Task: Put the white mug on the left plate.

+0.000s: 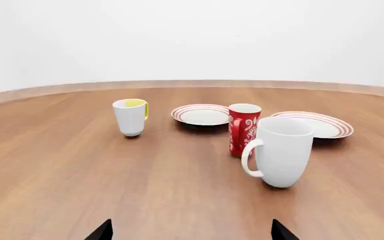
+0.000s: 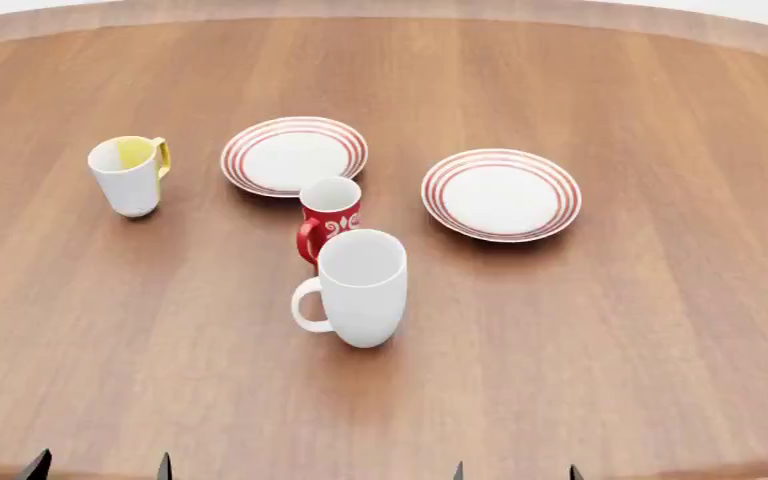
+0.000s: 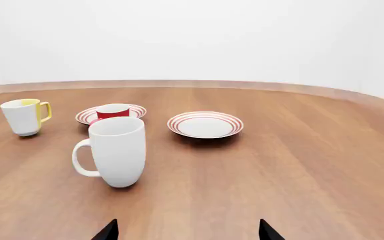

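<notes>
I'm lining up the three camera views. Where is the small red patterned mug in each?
Head view: small red patterned mug, centre, behind the tall plain white mug.
Left wrist view: right of centre.
Right wrist view: only its rim shows.
Shared landmark: that white mug.

Table: a broad wooden table (image 2: 651,330) with a curved far edge is seen.
Backdrop: plain white surroundings are shown beyond it.
Light: soft, even illumination.

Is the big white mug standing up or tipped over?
Upright. The white mug stands on its base on the table, rim facing up, handle out to the side. Its inside looks empty.
</notes>
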Controlling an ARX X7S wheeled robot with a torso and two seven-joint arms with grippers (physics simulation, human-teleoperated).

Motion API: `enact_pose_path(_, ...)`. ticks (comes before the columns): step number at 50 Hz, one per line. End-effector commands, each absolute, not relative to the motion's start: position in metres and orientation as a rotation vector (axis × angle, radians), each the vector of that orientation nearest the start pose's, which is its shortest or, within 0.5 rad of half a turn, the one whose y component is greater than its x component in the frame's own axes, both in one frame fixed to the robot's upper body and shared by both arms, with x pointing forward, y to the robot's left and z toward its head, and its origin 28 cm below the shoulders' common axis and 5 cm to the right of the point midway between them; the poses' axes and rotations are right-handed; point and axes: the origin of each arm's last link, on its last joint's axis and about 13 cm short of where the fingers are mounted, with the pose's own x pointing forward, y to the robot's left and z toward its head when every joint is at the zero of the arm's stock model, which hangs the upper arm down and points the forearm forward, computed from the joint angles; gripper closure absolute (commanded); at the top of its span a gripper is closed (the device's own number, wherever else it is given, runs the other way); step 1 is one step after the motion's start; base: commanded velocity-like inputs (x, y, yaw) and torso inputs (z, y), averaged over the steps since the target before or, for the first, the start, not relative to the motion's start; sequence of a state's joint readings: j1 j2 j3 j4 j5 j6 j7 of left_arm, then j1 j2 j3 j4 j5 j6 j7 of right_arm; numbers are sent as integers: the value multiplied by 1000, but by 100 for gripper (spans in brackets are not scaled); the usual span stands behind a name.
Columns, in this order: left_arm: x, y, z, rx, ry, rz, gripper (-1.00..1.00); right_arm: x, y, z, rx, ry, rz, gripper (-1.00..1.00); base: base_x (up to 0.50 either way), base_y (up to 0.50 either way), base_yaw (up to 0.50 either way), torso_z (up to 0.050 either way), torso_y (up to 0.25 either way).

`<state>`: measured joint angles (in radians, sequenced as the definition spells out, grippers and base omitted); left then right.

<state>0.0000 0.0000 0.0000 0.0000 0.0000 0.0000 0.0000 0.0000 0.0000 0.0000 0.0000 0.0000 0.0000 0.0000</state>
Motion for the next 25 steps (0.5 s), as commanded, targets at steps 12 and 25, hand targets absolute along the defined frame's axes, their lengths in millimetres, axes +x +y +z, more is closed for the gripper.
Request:
enact_pose_path(12,208,221,53,17,-36,-21,-100,197,-110,60,-155,-47,24,-100,0,0,0,0,0)
enact_pose_path(25,201,231,85,61,-77,-61,-100,191,-118,102,-313,-91,23,-100,61,0,0,0,0)
